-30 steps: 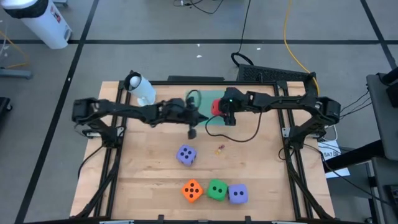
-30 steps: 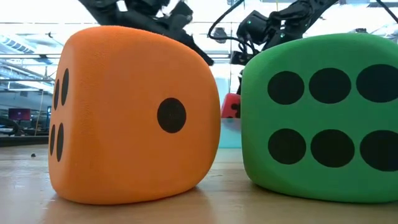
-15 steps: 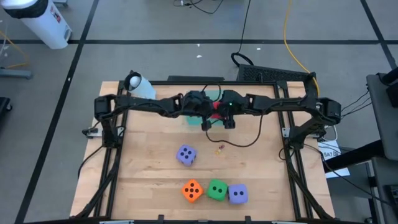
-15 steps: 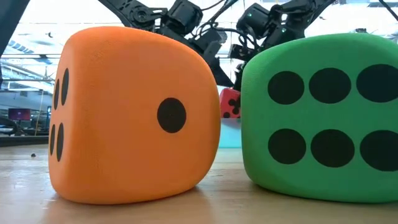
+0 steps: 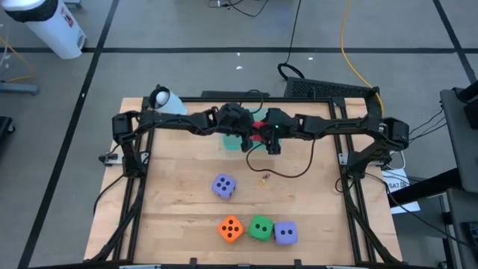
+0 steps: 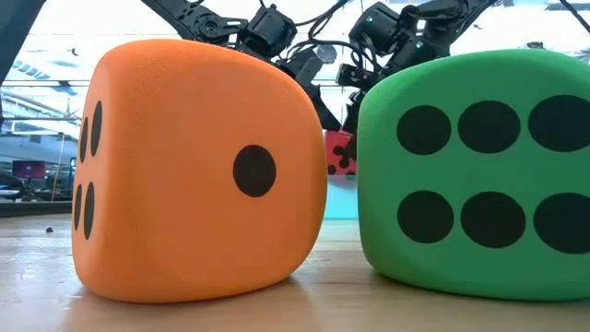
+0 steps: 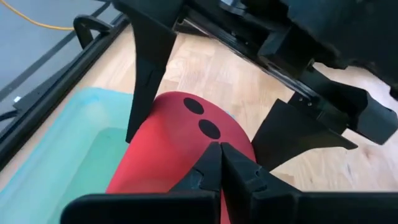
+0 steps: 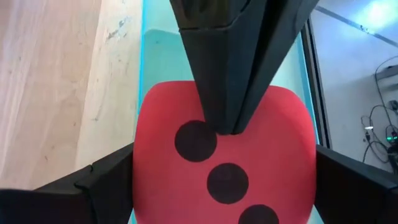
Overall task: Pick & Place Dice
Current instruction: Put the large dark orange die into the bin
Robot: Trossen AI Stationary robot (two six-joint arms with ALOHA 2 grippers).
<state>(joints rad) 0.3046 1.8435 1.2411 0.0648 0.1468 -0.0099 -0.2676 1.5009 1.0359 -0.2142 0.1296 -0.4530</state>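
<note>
Dice number five on this table, and the red die is the one in hand: it sits at about twelve o'clock of the table, over the translucent teal tray, gripped by the right gripper, whose two dark fingers press against its opposite sides in the right wrist view. The left gripper meets it from the other side, its fingers closed together into a point that touches the die's pip face and holds nothing. My judgement is that the placing step is under way, with the die still held above the tray; the next move calls for the left tip to push it out from between the right fingers, already open wide, and then to back away without dragging the soft cube. Toward six o'clock wait the orange die, the green die and one purple-blue die, with the other purple-blue die nearer the centre. The red die does not yet rest on the tray floor.
</note>
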